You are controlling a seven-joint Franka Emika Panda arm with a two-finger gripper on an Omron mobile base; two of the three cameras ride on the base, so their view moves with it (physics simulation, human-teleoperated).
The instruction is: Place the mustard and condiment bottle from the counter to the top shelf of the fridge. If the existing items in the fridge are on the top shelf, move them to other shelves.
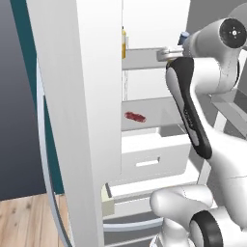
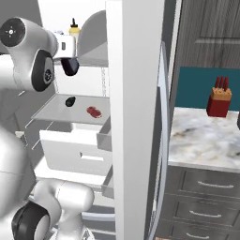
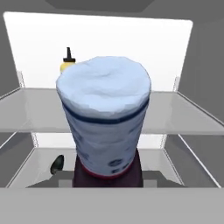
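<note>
Inside the open fridge point(image 1: 87, 96), I am reaching in at the level of the top shelf point(image 3: 26, 116), and my claw point(image 1: 179, 46) is clamping tight around a stout pale blue-white canister point(image 3: 105, 113) with a dark band around its upper body. In the hand view the canister is standing right in front of the camera, hiding much of the shelf behind it, and I cannot tell whether its base is touching the shelf board.

The mustard point(image 3: 66, 61), a yellow bottle with a dark narrow tip, is standing upright at the far back of the top shelf, to the left of the canister and well apart from it. From the right base view it is peeking above my arm against the white rear wall.

On the shelf just below, the small dark oblong item is sitting to the left and the small flat red piece point(image 2: 94, 111) is lying near it on the right, the two apart from each other. Beneath them the white drawer point(image 1: 154, 161) is sitting closed.

To the right of the fridge door, the marbled tabletop point(image 2: 201, 136) is carrying a red knife block point(image 2: 219, 101) against the teal wall, above grey drawers with silver handles.
</note>
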